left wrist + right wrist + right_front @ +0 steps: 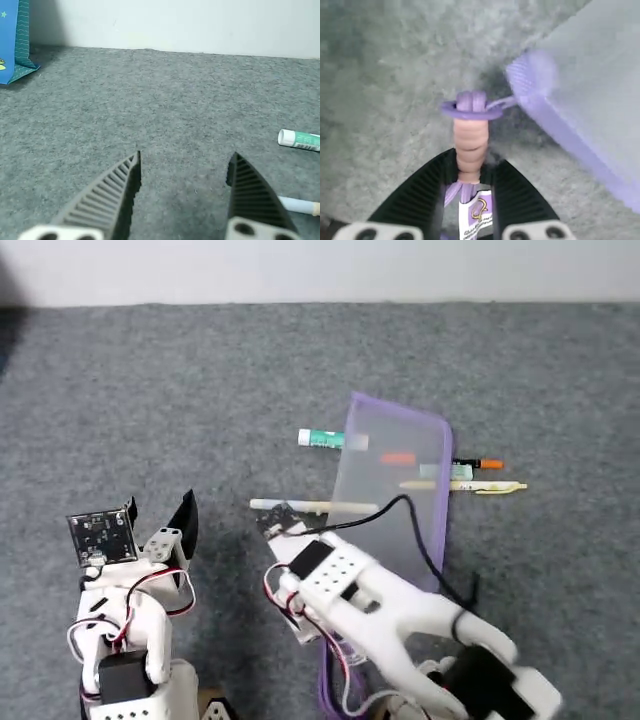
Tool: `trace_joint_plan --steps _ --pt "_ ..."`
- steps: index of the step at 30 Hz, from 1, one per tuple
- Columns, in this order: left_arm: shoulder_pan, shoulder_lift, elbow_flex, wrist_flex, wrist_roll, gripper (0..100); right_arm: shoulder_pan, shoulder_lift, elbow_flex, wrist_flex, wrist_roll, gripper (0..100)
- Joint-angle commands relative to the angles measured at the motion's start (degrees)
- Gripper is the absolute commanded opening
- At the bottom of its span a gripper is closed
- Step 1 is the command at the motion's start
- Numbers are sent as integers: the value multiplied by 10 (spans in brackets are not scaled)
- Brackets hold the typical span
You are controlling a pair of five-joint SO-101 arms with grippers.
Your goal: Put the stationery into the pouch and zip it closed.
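Observation:
A translucent pouch [390,480] with purple edging lies flat in the middle of the grey carpet. A green-and-white glue stick [333,440] and a white pen [300,506] poke out from its left side. An orange marker [478,463] and a yellow pen [492,486] stick out on its right. My right gripper [470,167] is shut on the peach ribbed zip pull [470,140], whose purple cord runs to the pouch corner [530,75]. The right arm [345,585] covers the pouch's near end. My left gripper [185,160] is open over bare carpet, left of the glue stick [299,139].
A blue bag [15,40] stands by the white wall at the far left. A loop of purple cord [325,680] trails below the right arm. The left arm [125,640] sits at the near left with open carpet ahead of it.

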Motion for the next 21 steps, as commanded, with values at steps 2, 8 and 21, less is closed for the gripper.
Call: trace_joint_plan --steps 2,8,21 --pt "-1 -8 8 -1 -5 272 36 -160 -4 49 63 8" --pt "18 -8 19 4 -5 272 99 -328 -2 115 113 8" --pt "270 -8 -9 4 33 276 149 -505 1 159 174 8"
